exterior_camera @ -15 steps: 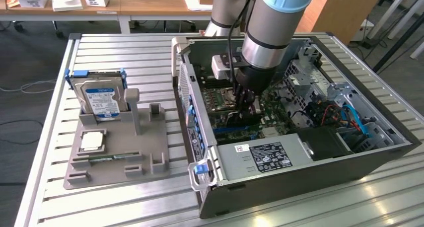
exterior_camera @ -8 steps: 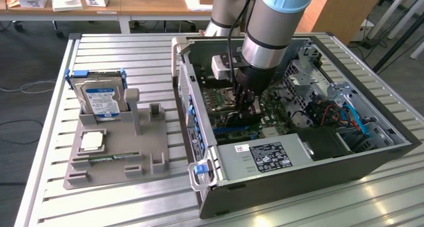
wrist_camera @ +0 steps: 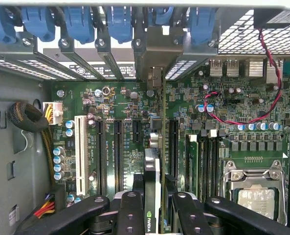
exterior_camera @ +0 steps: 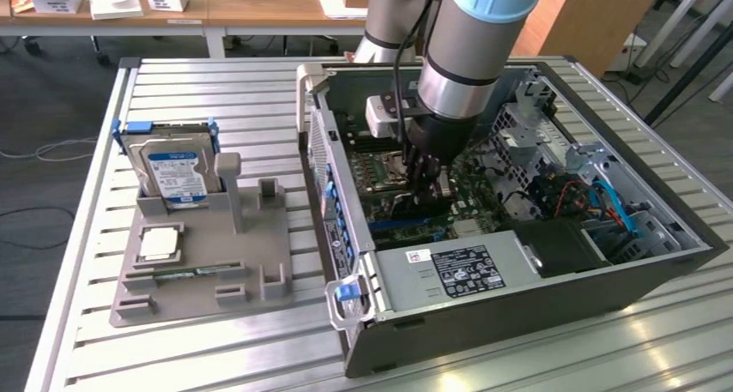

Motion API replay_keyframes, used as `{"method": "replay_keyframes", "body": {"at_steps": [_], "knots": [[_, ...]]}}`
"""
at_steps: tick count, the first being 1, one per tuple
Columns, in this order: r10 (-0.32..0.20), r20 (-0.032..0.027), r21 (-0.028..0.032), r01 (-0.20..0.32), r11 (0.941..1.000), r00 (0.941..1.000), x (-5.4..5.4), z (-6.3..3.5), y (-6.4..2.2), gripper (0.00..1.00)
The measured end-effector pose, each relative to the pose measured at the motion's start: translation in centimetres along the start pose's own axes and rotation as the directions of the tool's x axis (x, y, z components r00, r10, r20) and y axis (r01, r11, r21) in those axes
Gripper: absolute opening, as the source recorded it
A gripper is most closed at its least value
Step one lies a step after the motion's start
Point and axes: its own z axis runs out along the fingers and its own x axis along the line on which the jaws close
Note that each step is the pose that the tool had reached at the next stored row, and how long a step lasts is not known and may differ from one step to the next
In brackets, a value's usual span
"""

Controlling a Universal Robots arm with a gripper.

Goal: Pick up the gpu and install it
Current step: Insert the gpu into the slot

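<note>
The gpu [wrist_camera: 152,171] is a thin dark card seen edge-on, standing upright over the green motherboard [wrist_camera: 125,103] between two black slots [wrist_camera: 118,152]. Its grey metal end [wrist_camera: 157,78] reaches the case's rear openings under the blue clips [wrist_camera: 120,24]. My gripper [wrist_camera: 156,198] is shut on it, with a black finger [wrist_camera: 130,210] on either side. In the exterior view the gripper [exterior_camera: 427,182] reaches down into the open computer case [exterior_camera: 516,323], and the gpu [exterior_camera: 414,210] shows dark beneath it, close to the board. Whether the card sits in a slot I cannot tell.
Left of the case in the exterior view, a grey holder [exterior_camera: 201,263] carries a silver blue-labelled hard drive [exterior_camera: 172,169] and a narrow memory stick [exterior_camera: 184,272]. Inside the case are the power supply [exterior_camera: 452,268], the processor socket [wrist_camera: 255,196] and a red wire [wrist_camera: 242,117].
</note>
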Motion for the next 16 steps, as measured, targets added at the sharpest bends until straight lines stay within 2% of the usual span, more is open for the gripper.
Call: {"method": "replay_keyframes", "body": {"at_steps": [16], "knots": [[0.000, -0.0002, -0.0001, 0.000, 1.0000, 1.0000, 0.00, 0.09, 0.00, 0.27]]}}
